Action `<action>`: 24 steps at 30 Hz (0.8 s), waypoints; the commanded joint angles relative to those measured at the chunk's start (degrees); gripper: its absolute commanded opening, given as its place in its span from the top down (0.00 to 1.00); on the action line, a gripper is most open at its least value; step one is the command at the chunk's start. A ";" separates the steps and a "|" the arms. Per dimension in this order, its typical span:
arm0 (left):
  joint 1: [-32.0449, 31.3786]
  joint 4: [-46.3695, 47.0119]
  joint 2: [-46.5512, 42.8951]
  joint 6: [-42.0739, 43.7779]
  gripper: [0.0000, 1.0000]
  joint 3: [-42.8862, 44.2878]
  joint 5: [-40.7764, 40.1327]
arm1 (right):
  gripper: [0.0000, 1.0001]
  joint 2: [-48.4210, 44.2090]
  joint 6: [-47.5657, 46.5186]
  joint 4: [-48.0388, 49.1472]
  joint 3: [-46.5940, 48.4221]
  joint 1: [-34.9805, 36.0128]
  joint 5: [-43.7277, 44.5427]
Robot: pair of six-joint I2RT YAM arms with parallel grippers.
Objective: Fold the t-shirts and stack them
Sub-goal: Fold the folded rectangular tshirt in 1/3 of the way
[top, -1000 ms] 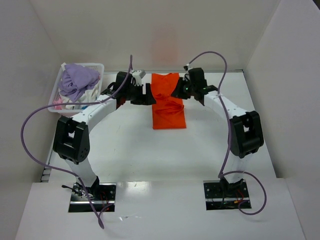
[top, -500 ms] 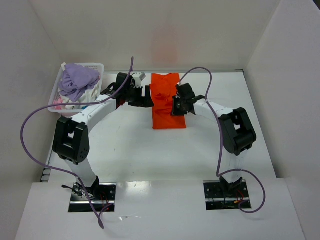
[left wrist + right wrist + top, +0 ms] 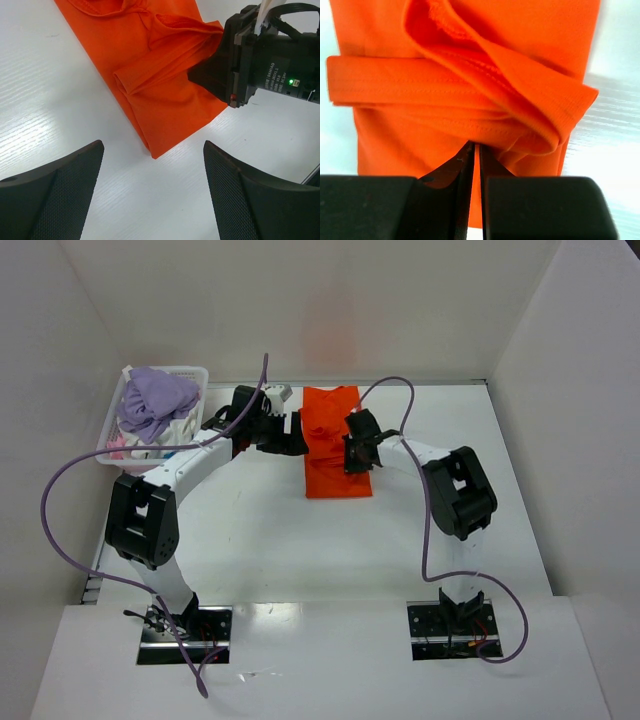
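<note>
An orange t-shirt point(image 3: 335, 468) lies folded into a long strip at the middle back of the table, with a loose fold bunched across its upper half point(image 3: 165, 60) point(image 3: 470, 95). My right gripper point(image 3: 352, 454) point(image 3: 476, 146) is at the middle of the strip's width, its jaws pressed nearly together with the tips pinching under that bunched fold. My left gripper point(image 3: 290, 436) point(image 3: 152, 148) hovers open over the bare table just off the strip's left edge, nothing between its fingers point(image 3: 60, 190).
A white lattice basket point(image 3: 192, 371) stands at the back left, heaped with a lilac cloth point(image 3: 155, 400) and other pale clothes. White walls enclose the table on three sides. Purple cables loop off both arms.
My right gripper has come down onto the strip and closed on the fold. The left gripper has stayed almost still, a little wider.
</note>
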 commanded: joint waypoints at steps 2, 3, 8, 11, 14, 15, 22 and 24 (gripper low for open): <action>0.28 1.62 -2.49 1.45 0.11 0.08 0.73 | 0.88 2.96 -0.48 -0.26 4.96 0.48 3.20; 0.28 1.62 -2.49 1.45 0.11 0.08 0.73 | 0.88 3.66 -0.48 -0.26 5.57 0.48 3.20; 0.28 1.62 -2.49 1.98 0.10 -0.45 0.73 | 0.88 5.69 -0.48 -0.09 7.16 0.48 2.67; 0.81 1.62 -2.49 1.98 0.10 -0.98 0.73 | 0.88 5.69 0.04 0.53 7.68 0.48 2.67; 1.33 1.62 -2.49 1.98 0.10 -0.98 0.73 | 0.88 5.69 0.04 0.53 9.44 0.48 3.99; 1.33 1.62 -2.49 1.98 0.10 -0.98 0.73 | 0.88 5.69 0.04 0.53 9.45 0.48 3.99; 1.33 1.62 -2.49 1.98 0.10 -0.98 0.73 | 0.86 8.05 -0.48 0.53 14.18 0.48 4.61; 1.33 1.62 -1.97 1.98 0.10 -0.98 0.73 | 0.86 9.20 -0.48 0.53 15.06 0.48 4.61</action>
